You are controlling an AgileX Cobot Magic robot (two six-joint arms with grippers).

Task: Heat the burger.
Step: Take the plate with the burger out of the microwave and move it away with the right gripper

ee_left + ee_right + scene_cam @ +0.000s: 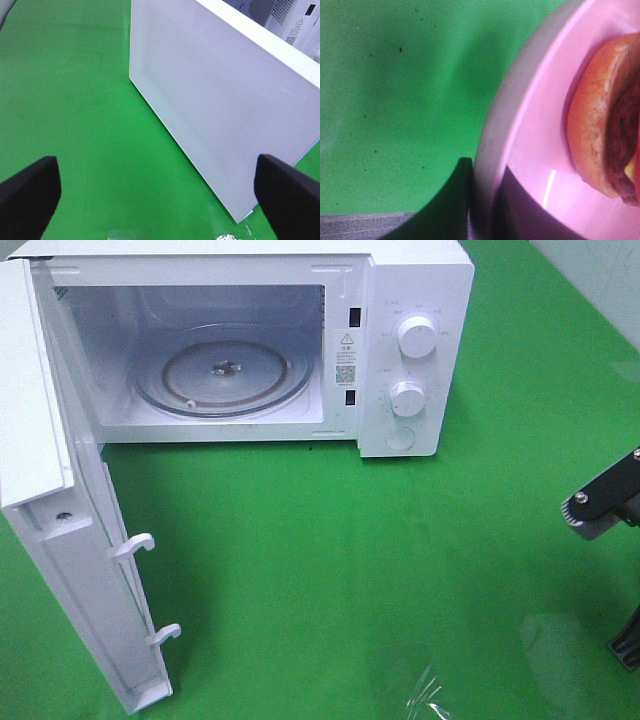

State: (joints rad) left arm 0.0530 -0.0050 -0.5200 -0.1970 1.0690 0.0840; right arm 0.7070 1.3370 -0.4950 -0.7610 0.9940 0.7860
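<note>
The microwave (250, 350) stands with its door (70, 540) swung wide and its glass turntable (225, 380) bare, seemingly ready for the food. Only the right wrist view shows the burger (605, 125), on a pink plate (530, 150) whose rim the right gripper (485, 200) pinches, likely to carry both inside. The left gripper (155, 195) hangs spread and empty beside the door's outer face.

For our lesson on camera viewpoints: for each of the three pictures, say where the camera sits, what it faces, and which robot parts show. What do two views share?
Exterior high: mounted above, facing down at the open microwave; the right arm shows.
Left wrist: on the left arm, facing the microwave door; open fingers show.
Right wrist: facing the pink plate holding the burger, its rim pinched.
Shared: door, green cloth.
</note>
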